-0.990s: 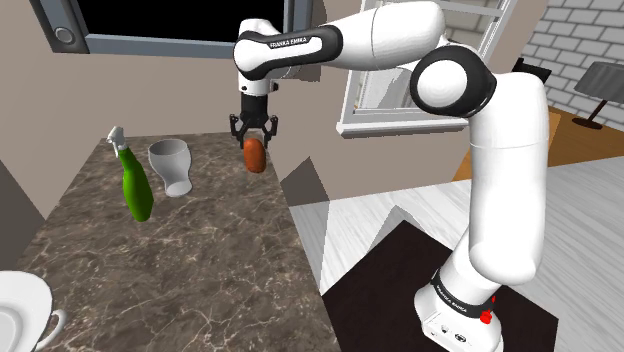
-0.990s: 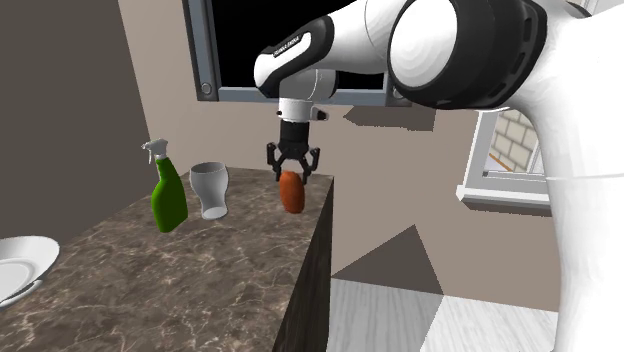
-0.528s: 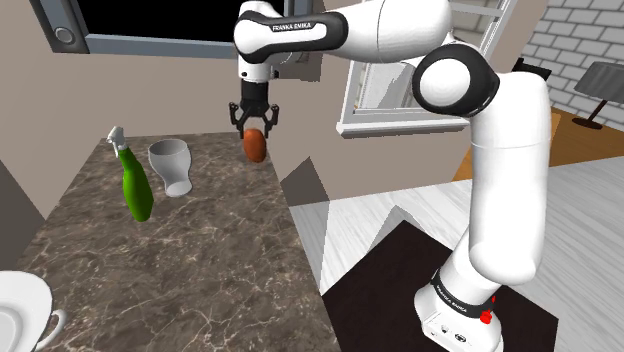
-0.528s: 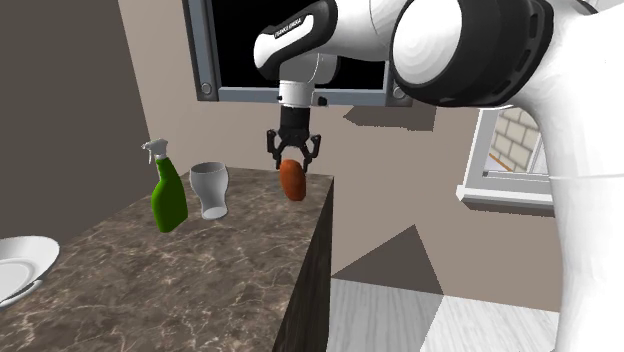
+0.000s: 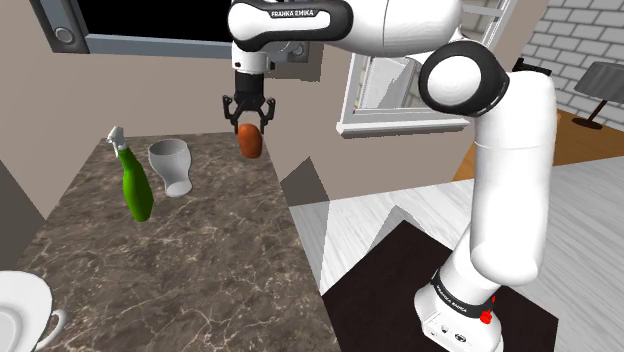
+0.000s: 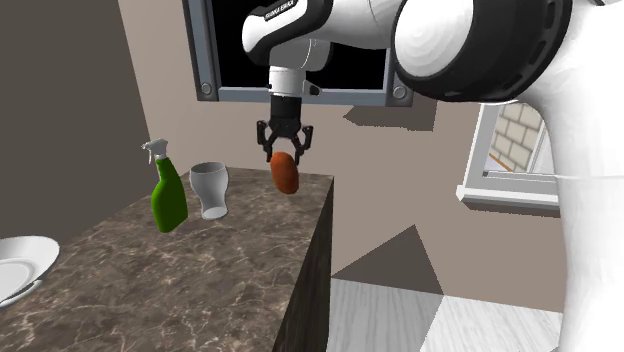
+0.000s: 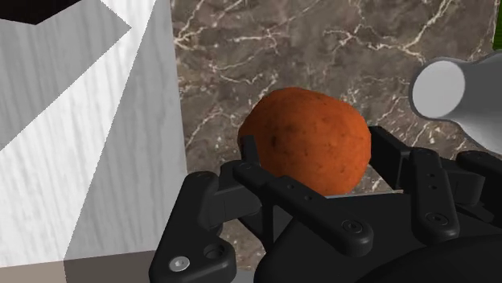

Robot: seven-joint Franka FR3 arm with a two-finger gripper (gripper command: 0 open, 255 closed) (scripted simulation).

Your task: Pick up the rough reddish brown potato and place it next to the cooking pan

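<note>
The reddish brown potato (image 5: 250,142) (image 6: 285,173) (image 7: 310,145) hangs in the air above the far end of the dark marble counter (image 5: 190,250), clasped from above by my black gripper (image 5: 248,125) (image 6: 285,150). In the wrist view its fingers (image 7: 265,181) press against the potato's sides. A white pan (image 5: 22,310) (image 6: 20,265) sits at the counter's near left corner, partly cut off by the picture's edge.
A green spray bottle (image 5: 134,185) (image 6: 168,195) and a grey cup (image 5: 172,165) (image 6: 211,188) (image 7: 458,92) stand on the far left of the counter. The counter's right edge drops to a pale floor (image 5: 400,230). A dark window frame (image 5: 140,40) is behind.
The gripper has lifted the potato higher above the counter and shifted it slightly towards the shoulder view's left. The bottle, cup and pan have not moved.
</note>
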